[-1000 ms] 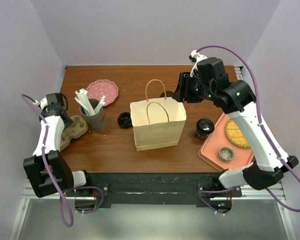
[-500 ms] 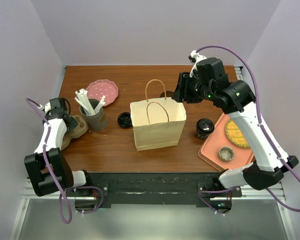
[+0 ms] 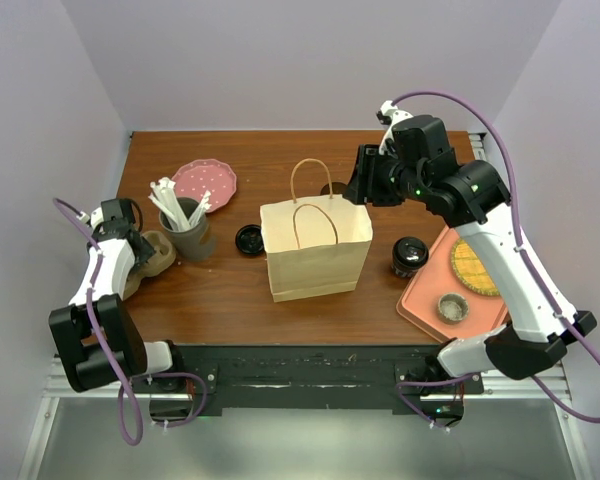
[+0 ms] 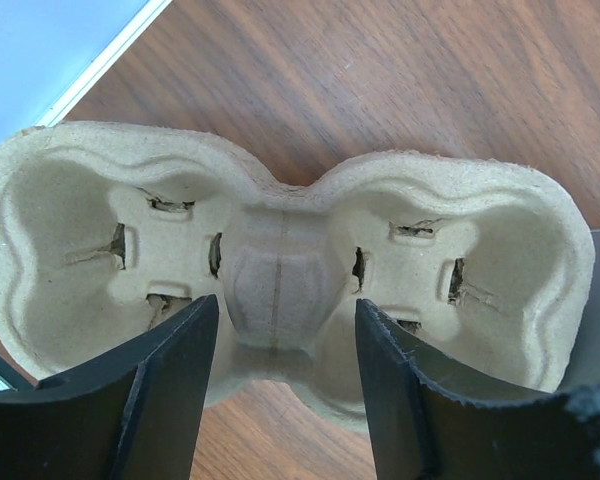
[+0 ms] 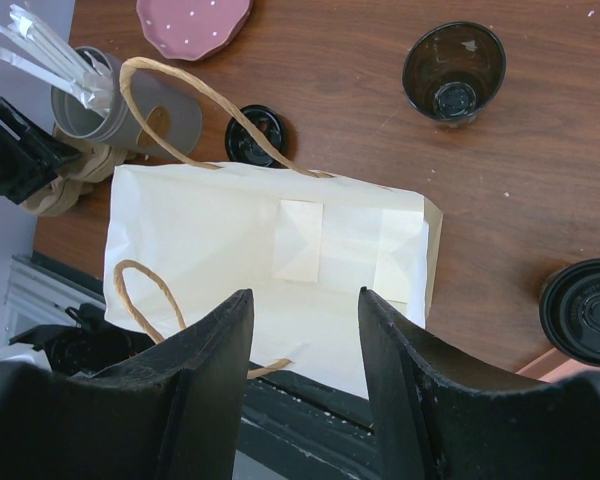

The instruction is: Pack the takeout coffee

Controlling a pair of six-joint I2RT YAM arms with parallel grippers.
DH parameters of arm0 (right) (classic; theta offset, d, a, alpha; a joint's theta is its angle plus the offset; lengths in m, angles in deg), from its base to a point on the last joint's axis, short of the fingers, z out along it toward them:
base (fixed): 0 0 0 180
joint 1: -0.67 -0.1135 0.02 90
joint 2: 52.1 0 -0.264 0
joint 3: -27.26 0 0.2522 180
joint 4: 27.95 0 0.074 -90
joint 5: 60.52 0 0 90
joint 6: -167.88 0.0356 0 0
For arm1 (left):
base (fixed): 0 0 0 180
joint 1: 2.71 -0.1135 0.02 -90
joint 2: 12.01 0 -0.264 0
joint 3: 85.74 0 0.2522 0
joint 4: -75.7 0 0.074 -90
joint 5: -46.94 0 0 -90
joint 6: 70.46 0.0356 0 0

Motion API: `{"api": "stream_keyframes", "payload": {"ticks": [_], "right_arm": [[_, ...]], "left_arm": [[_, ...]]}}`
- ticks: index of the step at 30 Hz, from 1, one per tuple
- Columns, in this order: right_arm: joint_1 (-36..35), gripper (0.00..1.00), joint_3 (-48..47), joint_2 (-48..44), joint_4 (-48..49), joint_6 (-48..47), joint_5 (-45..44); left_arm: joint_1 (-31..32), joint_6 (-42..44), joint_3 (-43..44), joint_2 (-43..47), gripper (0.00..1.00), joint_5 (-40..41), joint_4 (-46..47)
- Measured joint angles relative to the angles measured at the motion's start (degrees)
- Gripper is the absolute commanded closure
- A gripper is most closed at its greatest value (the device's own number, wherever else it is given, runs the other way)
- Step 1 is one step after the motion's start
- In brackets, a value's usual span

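The left fingers hang spread just over a cardboard cup carrier, one on each side of its narrow middle, with nothing pinched between them. Both of the carrier's cup wells are bare. The carrier lies flat on the table, and a grey cup of white utensils stands just past the fingers.

The right fingers are also released and apart, holding nothing. They hover near the open mouth of a paper bag, which stands upright below them. Its two rope handles stick up on either side.

The takeout coffee, lid on, stands on the table below the right fingers and off to their side. It is outside the bag, between the bag and an orange tray.

Beyond the right fingers a loose black lid lies flat beside the bag, a dark empty cup stands upright, and a pink plate rests farther off.
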Motion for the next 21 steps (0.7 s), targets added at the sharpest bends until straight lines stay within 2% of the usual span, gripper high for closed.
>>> {"api": "stream_keyframes", "payload": {"ticks": [7,21], "right_arm": [[0.0,0.50,0.0,0.6,0.2,0.0,0.2],[0.0,0.50,0.0,1.0,0.5,0.2,0.9]], "left_arm": [[0.0,0.4,0.0,-1.3,0.39,1.4,0.1],[0.0,1.4,2.2,-2.6,0.52,2.3,-0.4]]}}
